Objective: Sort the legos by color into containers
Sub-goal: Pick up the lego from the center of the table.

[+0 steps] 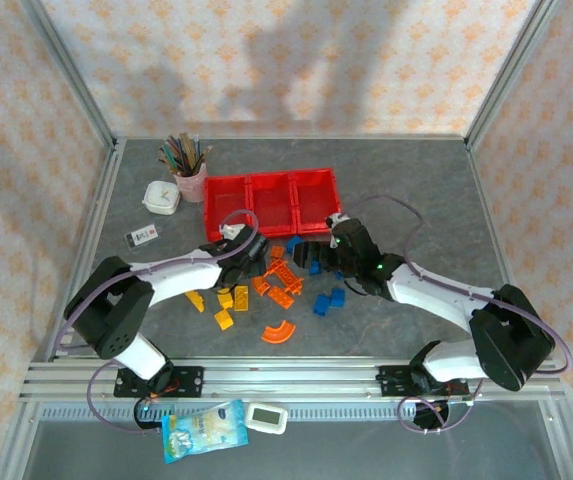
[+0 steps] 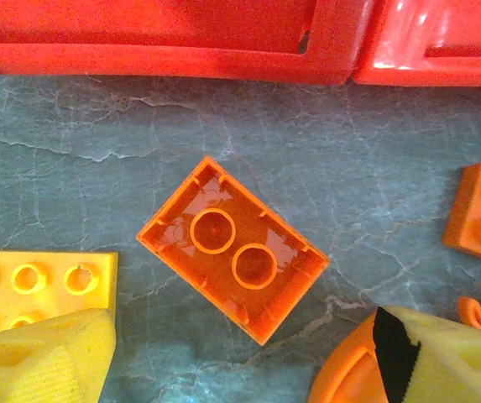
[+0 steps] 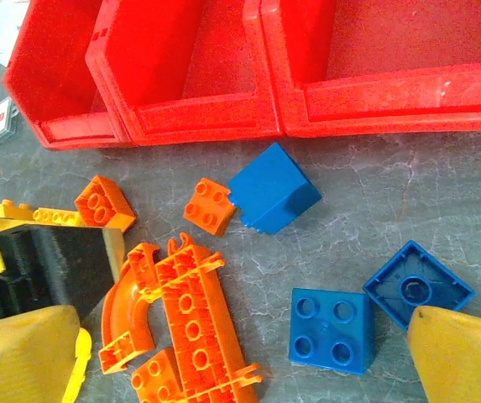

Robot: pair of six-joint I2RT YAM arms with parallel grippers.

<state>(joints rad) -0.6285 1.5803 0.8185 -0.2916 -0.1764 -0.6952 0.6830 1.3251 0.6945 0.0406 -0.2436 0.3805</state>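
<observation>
In front of the red bins [image 1: 249, 200], the legos [image 1: 281, 275] lay loose. The left gripper [image 2: 240, 361] stood open and empty astride an upturned orange brick [image 2: 232, 248]; the right gripper [image 3: 244, 361] gaped empty. Lying askew, that brick might twist free under closing jaws.
</observation>
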